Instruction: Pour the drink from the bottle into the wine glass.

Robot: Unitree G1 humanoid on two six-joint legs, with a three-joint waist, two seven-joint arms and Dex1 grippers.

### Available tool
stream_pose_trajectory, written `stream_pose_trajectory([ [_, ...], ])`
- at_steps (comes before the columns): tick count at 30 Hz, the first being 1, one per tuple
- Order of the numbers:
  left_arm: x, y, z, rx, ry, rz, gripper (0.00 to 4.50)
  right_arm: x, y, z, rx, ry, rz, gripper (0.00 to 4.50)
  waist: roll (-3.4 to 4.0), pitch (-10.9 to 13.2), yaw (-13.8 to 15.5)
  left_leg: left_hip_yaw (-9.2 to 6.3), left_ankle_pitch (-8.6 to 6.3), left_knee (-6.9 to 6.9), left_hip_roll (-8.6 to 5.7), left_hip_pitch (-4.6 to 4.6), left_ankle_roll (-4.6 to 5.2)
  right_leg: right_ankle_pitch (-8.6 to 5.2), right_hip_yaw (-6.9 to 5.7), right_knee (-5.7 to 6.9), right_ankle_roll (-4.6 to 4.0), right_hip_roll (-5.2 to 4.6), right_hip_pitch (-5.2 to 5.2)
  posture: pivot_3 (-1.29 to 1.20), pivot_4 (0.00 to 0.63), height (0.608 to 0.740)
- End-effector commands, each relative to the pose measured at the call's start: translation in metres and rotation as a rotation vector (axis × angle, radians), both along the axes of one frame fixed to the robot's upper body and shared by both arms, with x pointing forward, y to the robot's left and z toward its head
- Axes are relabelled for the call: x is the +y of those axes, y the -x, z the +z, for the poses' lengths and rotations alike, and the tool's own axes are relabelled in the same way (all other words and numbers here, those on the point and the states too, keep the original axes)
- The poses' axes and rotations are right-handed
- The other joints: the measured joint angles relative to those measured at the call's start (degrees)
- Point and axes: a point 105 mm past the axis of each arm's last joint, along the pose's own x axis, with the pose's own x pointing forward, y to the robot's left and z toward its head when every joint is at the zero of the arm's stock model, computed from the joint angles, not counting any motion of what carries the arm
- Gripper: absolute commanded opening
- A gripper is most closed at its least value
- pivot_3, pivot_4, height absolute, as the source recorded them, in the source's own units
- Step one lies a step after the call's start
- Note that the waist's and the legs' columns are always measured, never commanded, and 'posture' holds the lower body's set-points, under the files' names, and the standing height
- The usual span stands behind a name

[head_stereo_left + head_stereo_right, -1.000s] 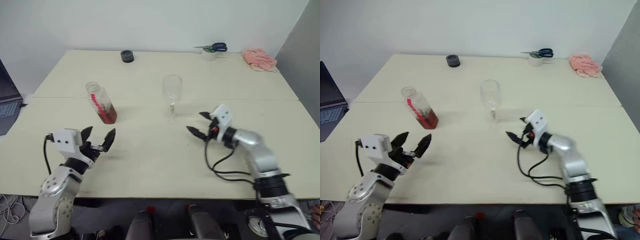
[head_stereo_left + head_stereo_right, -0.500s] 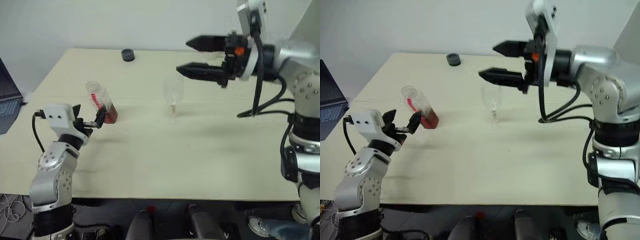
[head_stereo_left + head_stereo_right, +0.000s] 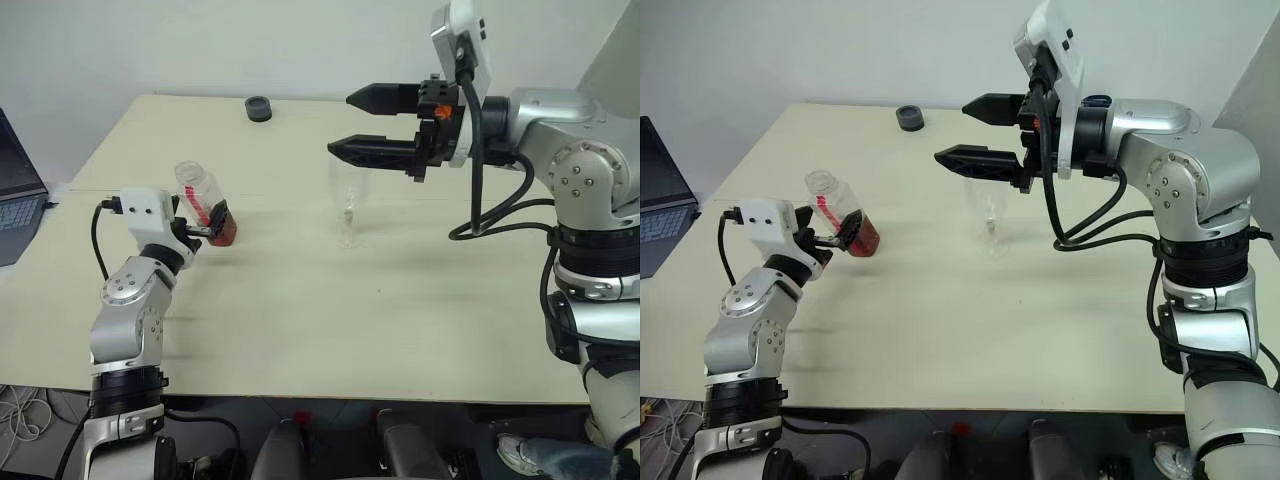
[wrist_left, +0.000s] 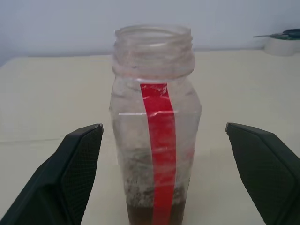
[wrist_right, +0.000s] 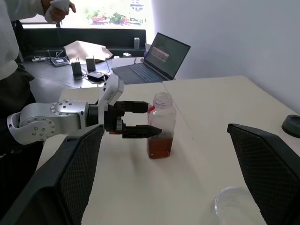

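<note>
Now my left gripper (image 4: 164, 173), jaws wide, brackets the upright, uncapped bottle (image 3: 205, 208) near the tabletop's left edge without touching it, while my right gripper (image 3: 352, 124), also wide, hovers above the wine glass (image 3: 347, 205) mid-table.

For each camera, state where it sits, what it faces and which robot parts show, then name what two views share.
Left and right eye views: on the head, looking down over the table; both arms show, left gripper at the bottle, right gripper raised above the wine glass.
Left wrist view: facing the uncapped bottle between its open fingers.
Right wrist view: facing across the table at the left gripper, bottle and laptop.
Shared: both wrist views show the bottle.
</note>
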Motion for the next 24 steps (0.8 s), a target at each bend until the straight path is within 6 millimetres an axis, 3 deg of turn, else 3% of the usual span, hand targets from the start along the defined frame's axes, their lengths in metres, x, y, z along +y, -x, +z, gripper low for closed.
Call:
stream_pose_trajectory([
  [1,0.003,-0.01,0.013,-0.054,-0.025,0.022,4.5,0.001,0.005,0.006,-0.048,-0.011,0.005,4.49,0.0,0.0,0.0,0.01,0.0,0.0,0.0,0.0,0.0,0.0,0.01,0.0,0.0,0.0,-0.01,0.0,0.15,0.74],
  [8,0.002,-0.022,0.02,-0.084,-0.026,0.014,4.5,0.001,-0.004,-0.004,-0.016,-0.019,-0.038,4.49,0.0,0.0,-0.1,-0.03,0.0,-0.01,0.0,-0.01,0.0,0.0,-0.04,0.01,0.0,-0.01,-0.01,0.0,0.15,0.74],
  [11,0.002,-0.022,0.019,-0.089,-0.027,0.009,3.88,0.002,-0.005,-0.005,-0.013,-0.02,-0.042,4.5,0.0,0.0,-0.1,-0.07,0.0,-0.02,0.01,-0.02,0.0,0.0,-0.07,0.03,-0.01,-0.01,-0.02,0.0,0.15,0.74],
  [18,0.008,-0.021,0.016,-0.085,-0.032,0.018,1.86,-0.003,-0.008,-0.004,-0.032,-0.043,-0.058,4.5,0.0,0.0,0.0,-0.09,0.0,0.0,-0.01,-0.03,-0.01,0.0,-0.09,0.03,0.0,-0.04,-0.02,0.0,0.15,0.74],
  [20,0.012,-0.02,0.02,-0.09,-0.035,0.015,1.8,-0.011,-0.006,0.003,-0.072,-0.111,-0.052,4.5,0.0,0.0,0.0,-0.1,0.0,0.0,0.0,-0.03,-0.01,0.0,-0.1,0.04,0.0,-0.04,-0.02,0.0,0.15,0.74],
  [24,0.004,-0.02,0.045,-0.134,-0.08,-0.059,1.8,-0.042,-0.004,0.003,-0.132,-0.175,-0.115,4.5,-0.02,0.0,0.0,-0.13,0.0,0.01,-0.02,-0.1,-0.01,0.0,-0.16,0.01,0.0,-0.03,-0.02,0.0,0.15,0.74],
])
